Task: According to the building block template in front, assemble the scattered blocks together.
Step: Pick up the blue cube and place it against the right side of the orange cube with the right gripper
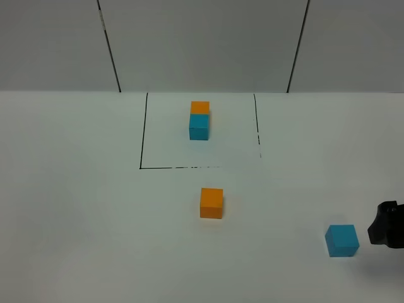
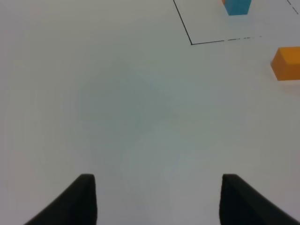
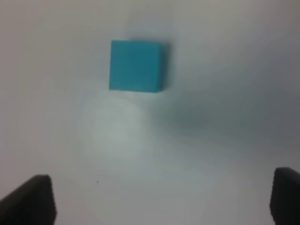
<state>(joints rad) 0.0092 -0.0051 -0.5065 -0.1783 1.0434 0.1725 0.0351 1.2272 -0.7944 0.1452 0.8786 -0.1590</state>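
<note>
On the white table [image 1: 76,221] a black outline [image 1: 143,132] marks a rectangle at the far middle. Inside it stands the building block template [image 1: 199,120], a small orange cube and a small cyan cube. The orange one seems to sit directly behind the cyan one and to touch it, though the high angle does not make the contact fully clear. The loose orange block [image 1: 211,202] lies near the middle of the table, just outside the near line of the rectangle. The loose cyan block [image 1: 342,240] lies well apart from it, at the near right. The right gripper [image 3: 159,197] is at the right edge of the scene, just beside this cyan block but not touching it. Its two fingers are spread wide and hold nothing, and the block lies on the table ahead of them. The left gripper [image 2: 157,201] has its fingers apart as well, with only bare table between them. The orange block lies well apart from it, toward the right.
</note>
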